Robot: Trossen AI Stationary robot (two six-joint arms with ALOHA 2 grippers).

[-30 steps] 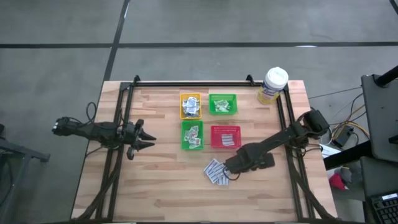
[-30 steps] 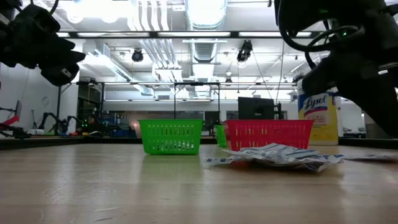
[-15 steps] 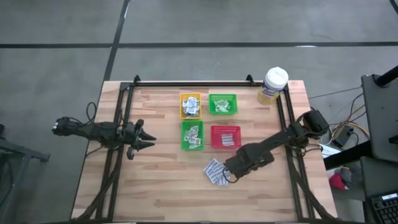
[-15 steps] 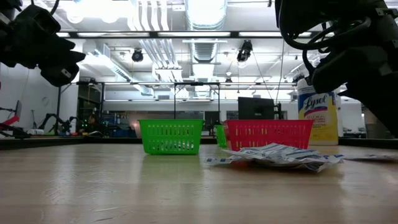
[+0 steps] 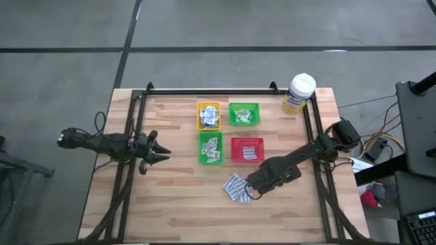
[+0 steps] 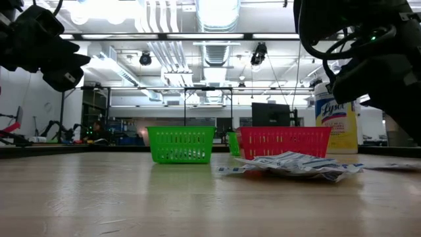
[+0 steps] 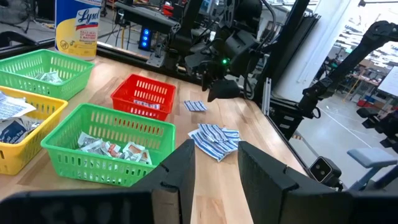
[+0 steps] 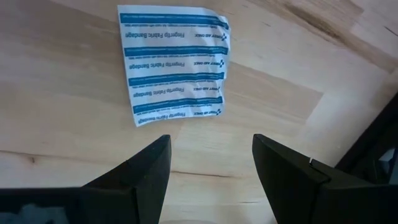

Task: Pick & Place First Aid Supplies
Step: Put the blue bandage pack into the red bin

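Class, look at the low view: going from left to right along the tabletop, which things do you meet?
Green tray → red tray → Lysol canister. In front of the red tray lies the pile of blue-and-white packets; it overlaps the red tray's span, so I leave it out of the order.

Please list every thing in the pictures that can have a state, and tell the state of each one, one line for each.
Left gripper: open, empty, at the table's left side.
Right gripper: open, empty, above a single packet.
Single blue-and-white packet: flat on the wood, apart from the pile.
Pile of packets: loose on the table.
Red tray: holds blue-and-white packets.
Yellow tray: holds sachets.
Two green trays: both hold packets.
Yellow canister: upright, lid on.
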